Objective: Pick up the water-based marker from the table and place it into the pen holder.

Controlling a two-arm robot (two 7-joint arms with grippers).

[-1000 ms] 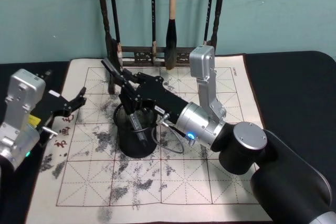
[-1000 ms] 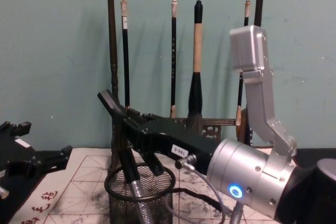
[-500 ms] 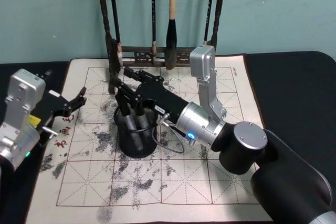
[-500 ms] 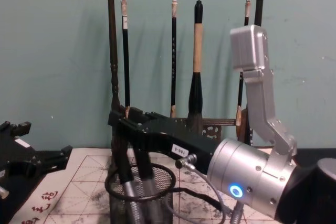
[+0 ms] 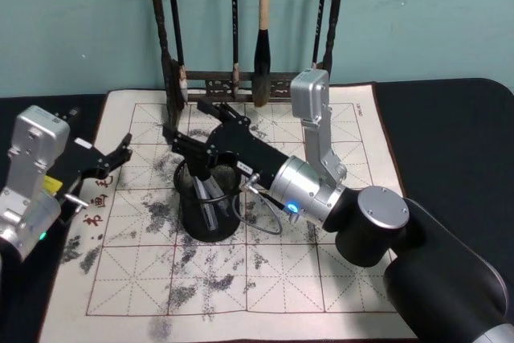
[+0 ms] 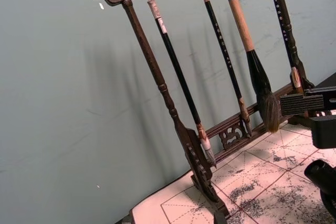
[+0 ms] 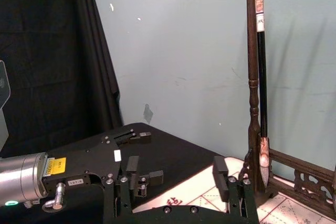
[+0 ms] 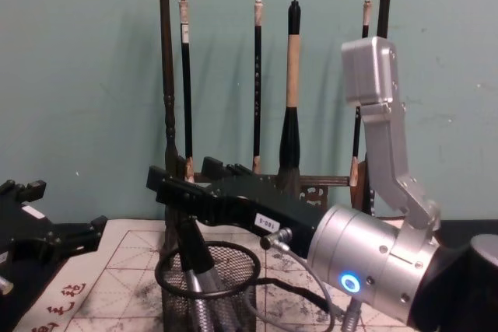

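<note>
Left gripper [image 5: 112, 157] parked at the left edge of the table [image 5: 321, 279], over the dark border and the mat's left margin, fingers spread, nothing between them; in the chest view it sits low at the left edge [image 8: 74, 237]. To its right, the pen holder [image 5: 209, 210] stands upright on the gridded mat, left of centre; chest view shows its mesh wall and round rim [image 8: 208, 279]. Marker [image 5: 214, 203] is inside the holder, leaning, its grey barrel visible through the mesh in the chest view [image 8: 204, 295]. Right gripper [image 5: 195, 130] hovers just above the holder's rim, fingers splayed wide apart, not touching the marker; chest view puts it directly over the cup [image 8: 191, 179]. Right arm [image 5: 321, 190] stretches from the lower right across the mat to that point. Behind, the brush rack [image 5: 241, 82] stands at the mat's far edge with brushes [image 8: 291, 99] hanging from its top bar; also seen from the left wrist [image 6: 173, 124]
</note>
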